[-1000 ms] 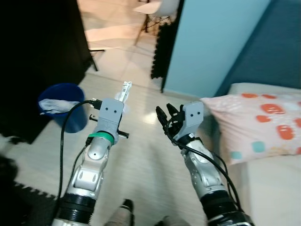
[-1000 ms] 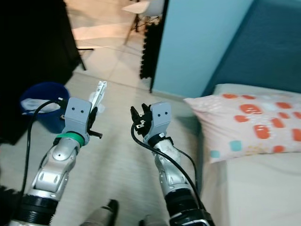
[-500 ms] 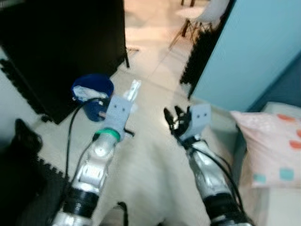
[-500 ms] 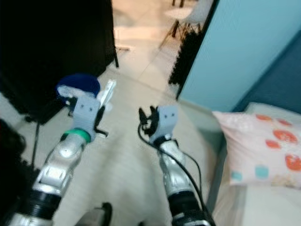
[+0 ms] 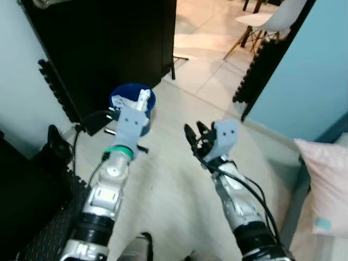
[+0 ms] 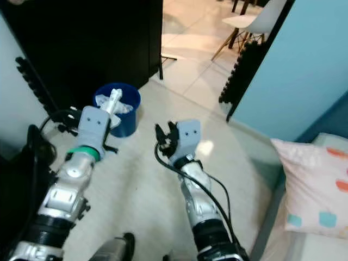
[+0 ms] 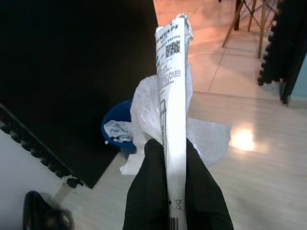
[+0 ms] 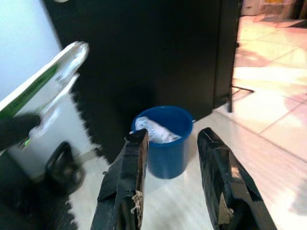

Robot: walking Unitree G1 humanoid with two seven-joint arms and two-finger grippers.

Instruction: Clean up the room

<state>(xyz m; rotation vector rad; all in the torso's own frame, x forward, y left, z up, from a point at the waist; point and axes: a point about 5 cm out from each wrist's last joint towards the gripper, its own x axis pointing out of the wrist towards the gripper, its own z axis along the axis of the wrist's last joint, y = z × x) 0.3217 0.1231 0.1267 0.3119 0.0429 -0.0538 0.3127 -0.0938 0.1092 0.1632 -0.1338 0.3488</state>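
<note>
My left gripper (image 7: 170, 158) is shut on a flattened white wrapper (image 7: 173, 96) with printed text and a bit of white tissue (image 7: 144, 110) behind it. In the head views the wrapper (image 5: 142, 100) sticks up from that gripper (image 5: 136, 111), right in front of a blue bin (image 5: 122, 100) on the floor. The bin (image 8: 165, 139) holds crumpled white rubbish (image 8: 152, 129). My right gripper (image 8: 170, 139) is open and holds nothing; it hovers to the right of the left arm (image 6: 166, 136), pointing toward the bin.
A black cabinet (image 5: 103, 49) stands behind the bin, with black foam matting (image 5: 54, 87) along the white wall. A black kettlebell (image 8: 64, 165) sits on the floor by the wall. A white chair (image 5: 266, 24) stands in the tiled room beyond. A patterned pillow (image 6: 318, 185) lies at right.
The camera has turned left and come closer, so the bin and cabinet sit nearer the middle. The left gripper still holds the wrapper, which now stands right in front of the bin.
</note>
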